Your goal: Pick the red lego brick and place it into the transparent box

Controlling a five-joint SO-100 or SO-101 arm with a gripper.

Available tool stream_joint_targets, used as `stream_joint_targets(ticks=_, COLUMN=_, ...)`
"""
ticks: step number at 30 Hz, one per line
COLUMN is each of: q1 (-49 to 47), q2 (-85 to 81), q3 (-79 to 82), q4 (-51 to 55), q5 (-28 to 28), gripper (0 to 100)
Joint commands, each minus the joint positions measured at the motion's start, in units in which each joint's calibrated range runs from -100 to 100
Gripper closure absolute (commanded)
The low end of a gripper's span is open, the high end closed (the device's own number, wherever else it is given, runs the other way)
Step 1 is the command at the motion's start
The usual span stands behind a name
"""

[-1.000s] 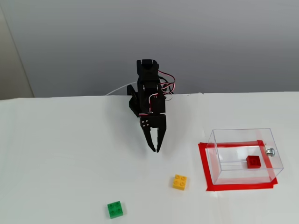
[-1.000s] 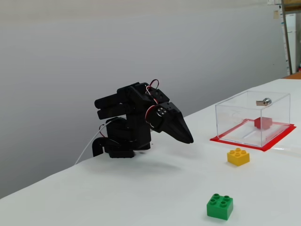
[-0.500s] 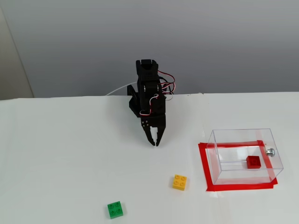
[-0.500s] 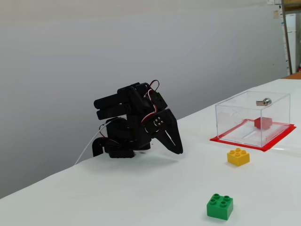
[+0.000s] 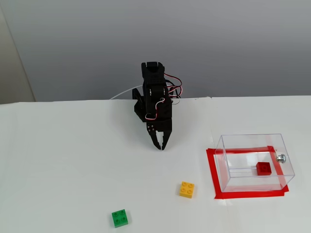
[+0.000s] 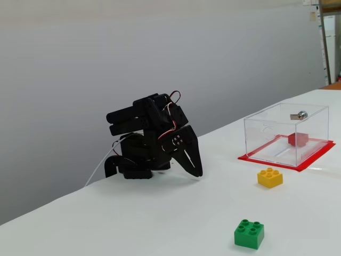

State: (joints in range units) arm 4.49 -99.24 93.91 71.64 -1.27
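Red lego brick sits on the floor inside the transparent box, toward the right end as the high fixed view shows it, near the small silver knob on the box wall. In the low side fixed view the brick shows through the clear walls of the box, knob near the top. Box stands inside a red tape rectangle on the white table.

Gripper is well apart from the box, folded down close to the arm base, tips pointing at the table. Its jaws look pressed together, nothing between them, touching no brick. In the side view the gripper tips are just above or on the table surface; contact cannot be told.

Yellow brick lies on the bare table just left of the tape, between gripper and box. Green brick lies further left and nearer the camera, well apart from everything. Both also seen from the side: yellow, green.
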Motion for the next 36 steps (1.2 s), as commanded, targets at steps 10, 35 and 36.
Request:
stream_joint_targets(ticks=10, q1=-0.2, q2=-0.5, q3=-1.0, q4=0.2, q5=0.3, gripper=98)
stream_joint_targets(ticks=35, q1=-0.1, q2=-0.5, q3=-1.0, q4=0.2, q5=0.4, gripper=98)
stream_joint_targets(ticks=36, q1=-0.1, q2=-0.5, q3=-1.0, q4=0.2, q5=0.4, gripper=98)
